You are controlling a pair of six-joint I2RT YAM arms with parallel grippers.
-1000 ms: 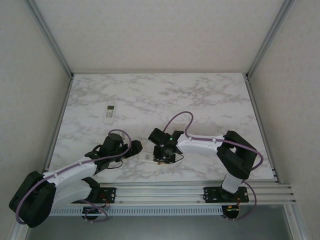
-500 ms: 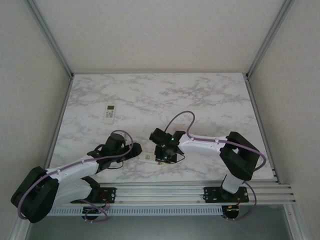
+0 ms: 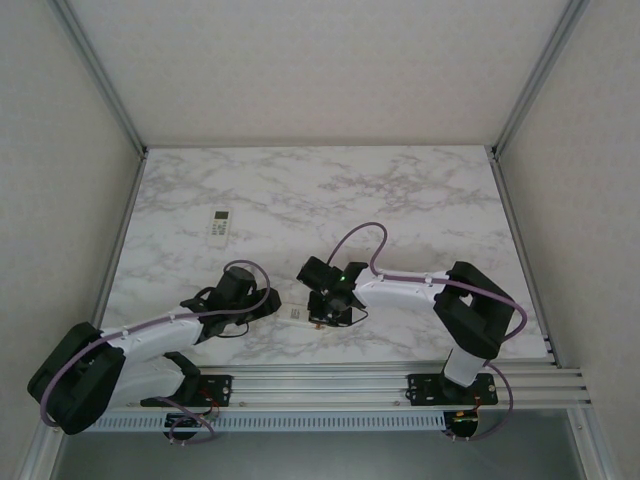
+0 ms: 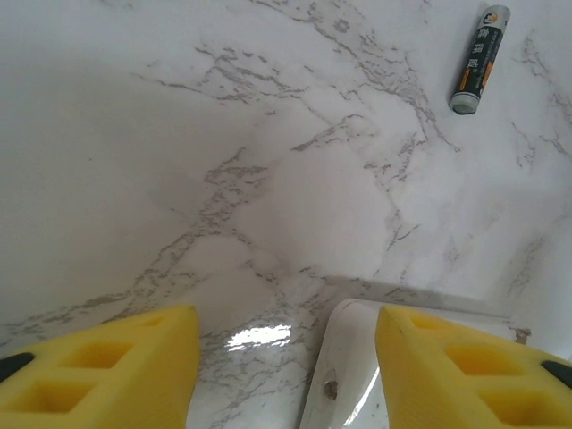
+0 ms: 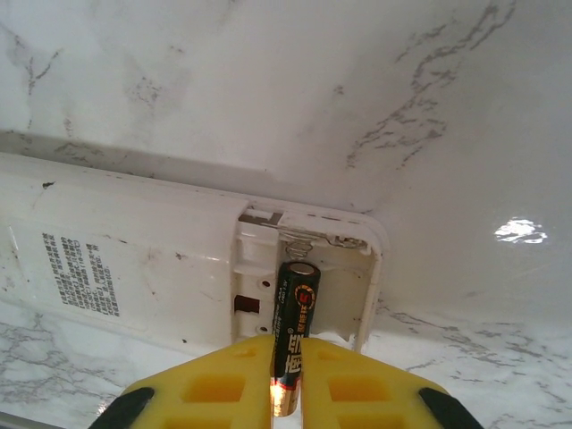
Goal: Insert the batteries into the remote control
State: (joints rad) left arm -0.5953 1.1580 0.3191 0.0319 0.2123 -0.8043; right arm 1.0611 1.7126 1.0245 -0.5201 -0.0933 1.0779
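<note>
One slim dark cylindrical battery with an orange band and a pale metal cap (image 5: 295, 308) is clamped between the yellow pads of the right gripper (image 5: 287, 362). Its free end lies inside the open battery bay at the end of the long white plastic remote control (image 5: 134, 255). The remote lies back-side up on the grey-veined white marble table (image 5: 268, 80), with a printed label towards its other end. The battery is not fully seated in the bay.

A second battery of the same kind (image 4: 478, 59) lies loose on the marble, well apart from the remote. The left gripper (image 4: 286, 353) stands just beside the remote with its yellow fingers (image 4: 116, 366) spread wide. A rounded white plastic corner (image 4: 353, 375) pokes up between them (the remote's end or a loose piece, it cannot be told).

From above, the remote (image 3: 298, 315) sits at the near side of the table between the two grippers, the right one (image 3: 328, 312) over its end and the left one (image 3: 266, 299) at its other side. A smaller white remote with a dark screen (image 3: 221, 225) lies well apart from it, towards the far left.
</note>
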